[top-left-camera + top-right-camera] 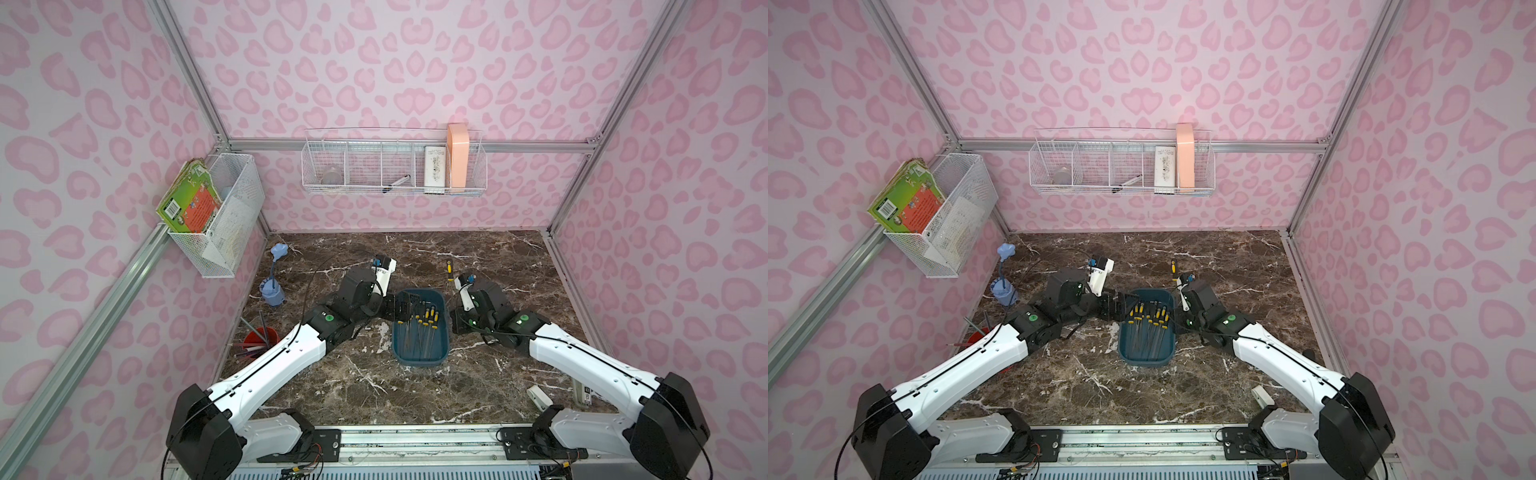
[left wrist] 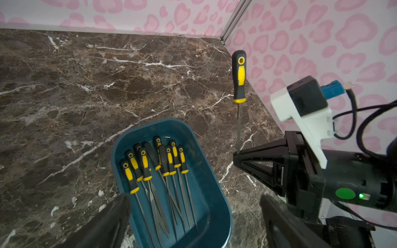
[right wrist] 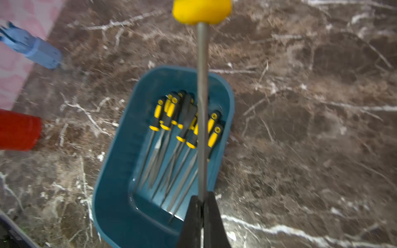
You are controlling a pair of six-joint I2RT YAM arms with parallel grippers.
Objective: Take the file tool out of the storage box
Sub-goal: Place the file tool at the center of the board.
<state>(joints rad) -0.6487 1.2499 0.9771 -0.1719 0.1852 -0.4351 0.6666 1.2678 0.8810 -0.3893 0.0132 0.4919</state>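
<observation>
Pinching a file upright beside the box is your right end effector; your left end effector gapes, seemingly empty.

Open tabletop beyond storage box; left hand, right hand flank it; blue vase, red pot crowd left edge.

Left arm and right arm: white moulded shells, black joint housings. Round green sticker at each elbow, and a small green light on my right wrist. Wrist camera: black body, white bracket, blue plug, black cable. My right pincer: black, tapered, with triangular cut-outs.
</observation>
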